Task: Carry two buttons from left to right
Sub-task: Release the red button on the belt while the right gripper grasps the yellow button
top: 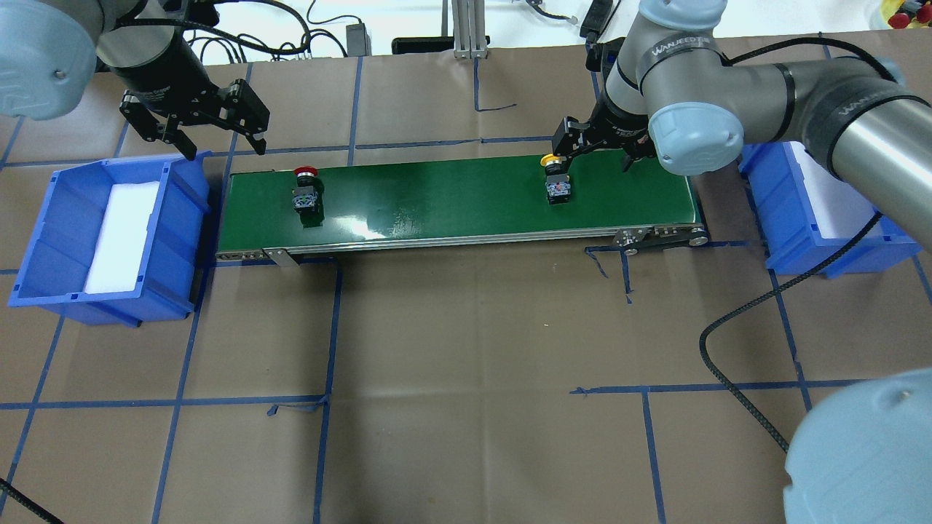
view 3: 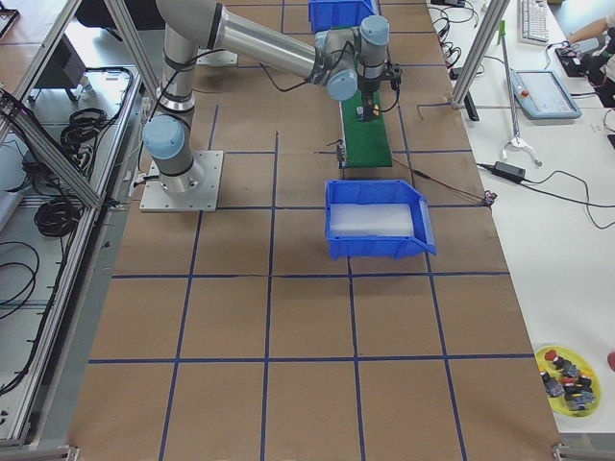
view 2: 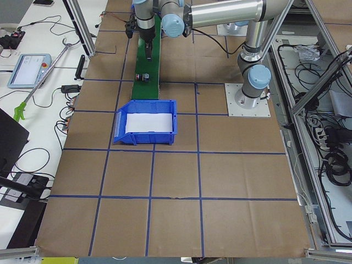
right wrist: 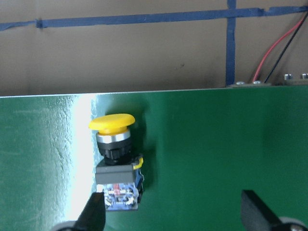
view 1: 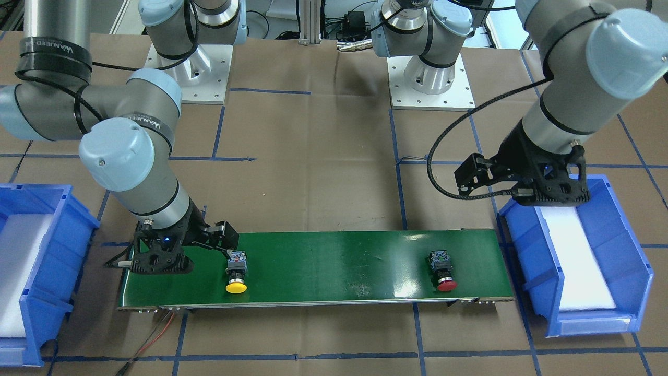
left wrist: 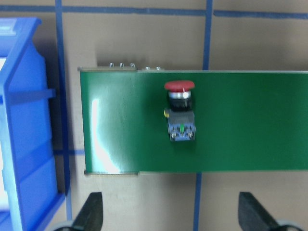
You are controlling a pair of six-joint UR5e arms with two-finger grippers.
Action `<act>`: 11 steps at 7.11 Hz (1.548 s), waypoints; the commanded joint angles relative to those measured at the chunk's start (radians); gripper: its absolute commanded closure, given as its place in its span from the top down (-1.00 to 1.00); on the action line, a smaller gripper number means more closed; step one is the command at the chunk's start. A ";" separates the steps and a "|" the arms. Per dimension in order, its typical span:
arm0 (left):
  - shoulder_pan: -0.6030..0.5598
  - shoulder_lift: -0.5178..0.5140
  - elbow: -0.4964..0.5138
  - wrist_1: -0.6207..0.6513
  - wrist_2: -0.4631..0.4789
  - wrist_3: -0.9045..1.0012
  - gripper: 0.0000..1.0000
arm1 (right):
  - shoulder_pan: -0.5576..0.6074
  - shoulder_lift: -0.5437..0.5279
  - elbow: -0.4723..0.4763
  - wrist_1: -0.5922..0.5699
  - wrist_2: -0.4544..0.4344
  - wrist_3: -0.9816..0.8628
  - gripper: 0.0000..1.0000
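Brown paper covers the table (top: 466, 327). Overhead: red button (top: 306, 191) at the left end of the green belt (top: 451, 196), yellow button (top: 557, 182) toward its right. Left wrist: left end effector (left wrist: 172, 204) wide open, empty. Right wrist: right end effector (right wrist: 173, 197) open, above the yellow button.

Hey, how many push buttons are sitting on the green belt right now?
2. The red-capped button lies near the left end of the green belt, on the robot's left side. The yellow-capped button lies near its right end. No other shows on the belt in any view.
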 commanded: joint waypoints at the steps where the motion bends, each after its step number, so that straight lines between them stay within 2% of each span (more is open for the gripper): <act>1: -0.037 0.090 -0.064 -0.014 0.003 -0.027 1.00 | 0.002 0.032 -0.004 -0.032 0.002 0.008 0.99; 3: -0.037 0.141 -0.127 0.004 0.001 -0.027 1.00 | 0.002 0.053 -0.005 -0.035 0.008 0.014 0.99; 6: -0.037 0.118 -0.090 0.004 0.070 -0.050 1.00 | 0.002 0.087 0.000 -0.033 0.007 0.014 0.99; 7: -0.037 0.110 -0.090 0.004 0.054 -0.053 1.00 | 0.002 0.088 0.000 -0.024 -0.005 0.000 0.58; 9: -0.037 0.115 -0.088 0.005 0.054 -0.053 1.00 | 0.001 0.078 -0.004 0.052 -0.019 -0.014 -0.87; 11: -0.039 0.115 -0.090 0.013 0.051 -0.058 1.00 | -0.005 0.062 -0.028 0.072 -0.137 -0.077 -0.90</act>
